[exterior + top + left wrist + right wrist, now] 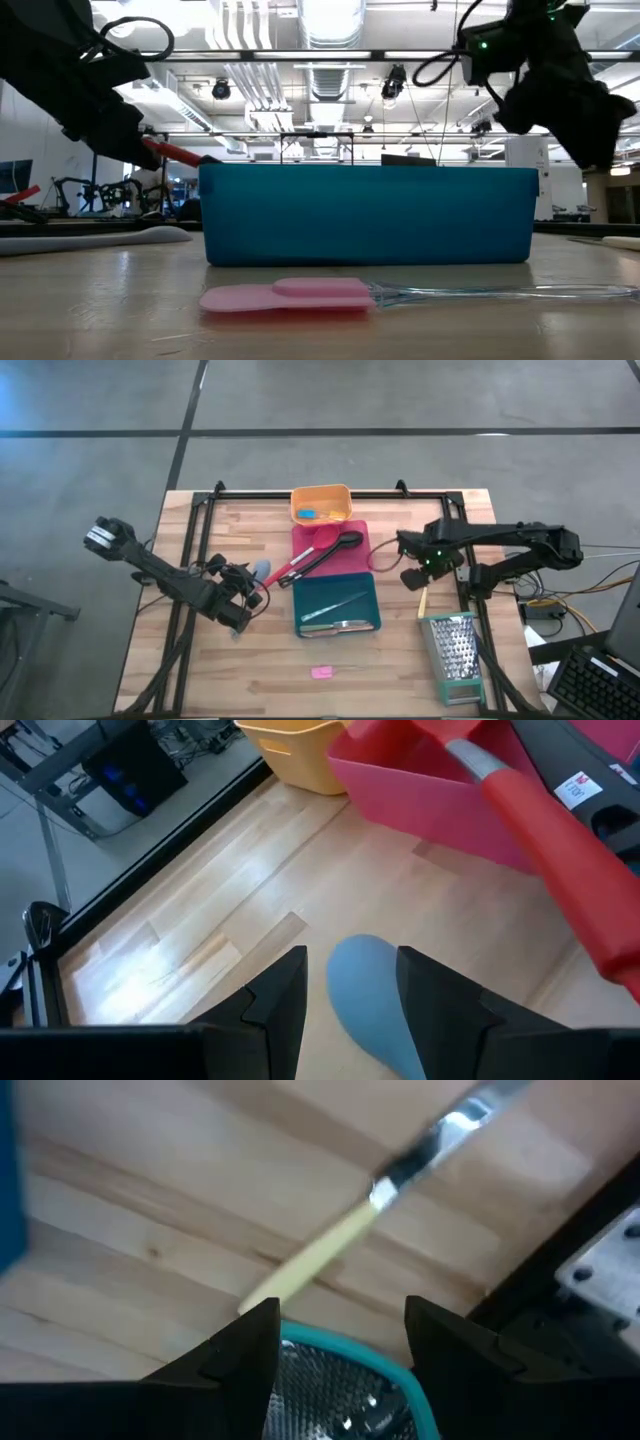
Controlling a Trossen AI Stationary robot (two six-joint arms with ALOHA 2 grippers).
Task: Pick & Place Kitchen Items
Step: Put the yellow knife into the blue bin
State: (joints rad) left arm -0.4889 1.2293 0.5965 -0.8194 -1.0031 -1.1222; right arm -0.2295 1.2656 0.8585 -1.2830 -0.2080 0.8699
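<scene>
A grey-blue spoon lies on the wooden table left of the pink tray. My left gripper stands open well above it, not touching it. A red-handled spoon and a black spoon rest in the pink tray, their handles slanting out over its rim. My right gripper hangs open, pointing down, above the yellow-handled knife, which lies flat on the table right of the teal tray.
An orange tray holding small blue pieces stands behind the pink one. Knives lie in the teal tray. The box grater lies at the near right, close to the knife. A pink spatula lies near the table's front edge.
</scene>
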